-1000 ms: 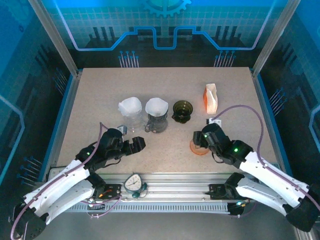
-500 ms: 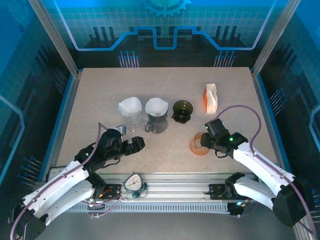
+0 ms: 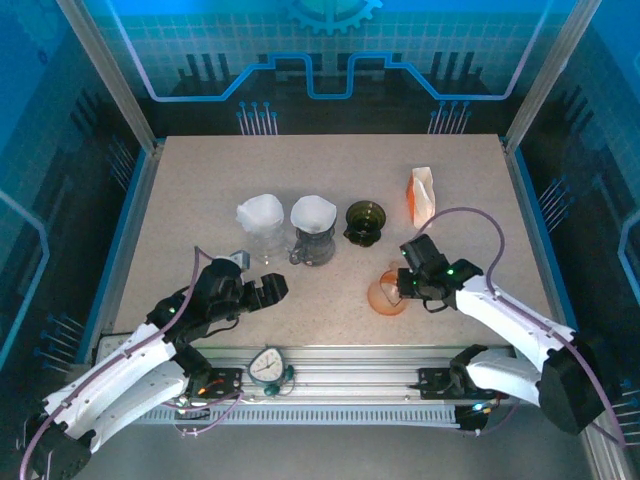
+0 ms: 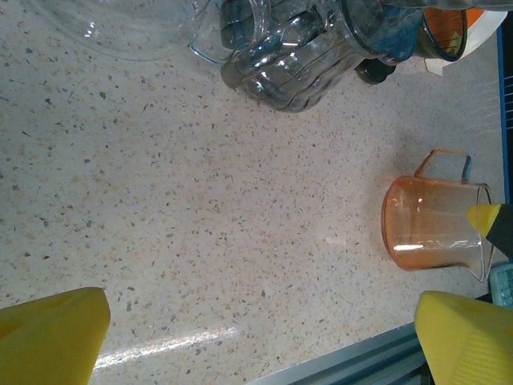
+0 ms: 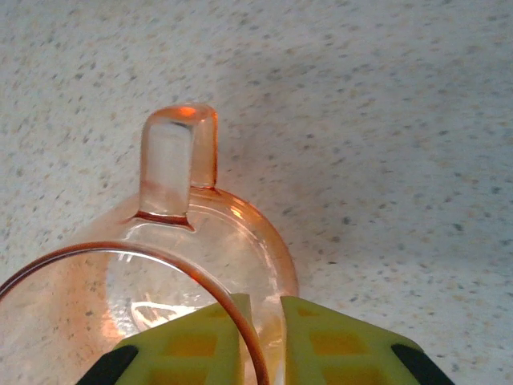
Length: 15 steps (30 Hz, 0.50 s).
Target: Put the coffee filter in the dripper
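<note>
Orange glassy jug (image 5: pixel 172 241) has its rim pinched between yellow right fingers (image 5: pixel 188 349).

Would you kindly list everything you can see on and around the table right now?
clear dripper: one, clear, back left, white filter inside
grey dripper: one, smoky grey, beside the clear one, second white filter inside
dark green dripper: one, centre back
orange-and-white object: one, back right, too small to identify
orange jug: one, transparent orange, front right
round dial: one, white face, front rail
table: one, speckled beige
left gripper: open, front left
right gripper: pinching the orange jug's rim
</note>
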Tool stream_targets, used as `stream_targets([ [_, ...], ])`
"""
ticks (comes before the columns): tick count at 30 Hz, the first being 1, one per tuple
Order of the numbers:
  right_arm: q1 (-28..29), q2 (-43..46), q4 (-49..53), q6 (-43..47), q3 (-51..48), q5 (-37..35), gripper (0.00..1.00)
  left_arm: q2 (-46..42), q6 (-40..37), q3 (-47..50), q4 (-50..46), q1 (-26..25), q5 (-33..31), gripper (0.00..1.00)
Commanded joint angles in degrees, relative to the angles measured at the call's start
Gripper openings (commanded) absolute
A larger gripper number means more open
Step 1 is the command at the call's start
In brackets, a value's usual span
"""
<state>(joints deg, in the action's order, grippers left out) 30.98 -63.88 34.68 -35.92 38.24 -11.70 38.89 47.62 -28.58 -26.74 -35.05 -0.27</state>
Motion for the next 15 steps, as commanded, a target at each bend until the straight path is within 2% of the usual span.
stream_targets([
  [1, 3.6, -2.6, 0.9, 0.6, 2.6, 1.9, 0.18, -0.9, -1.2, 0.5, -0.9, -0.1, -1.1, 0.99],
  [7, 12.4, -9.4, 2.7, 1.1, 8.8, -4.2, 0.16, -0.9, -1.2, 0.7, -0.9, -0.1, -1.3, 0.99],
  [15, 20.4, -18.3, 6.1, 2.7, 16.0, -11.5, 0.17, -1.5, -1.4, 0.9, -1.3, 0.1, -1.3, 0.99],
])
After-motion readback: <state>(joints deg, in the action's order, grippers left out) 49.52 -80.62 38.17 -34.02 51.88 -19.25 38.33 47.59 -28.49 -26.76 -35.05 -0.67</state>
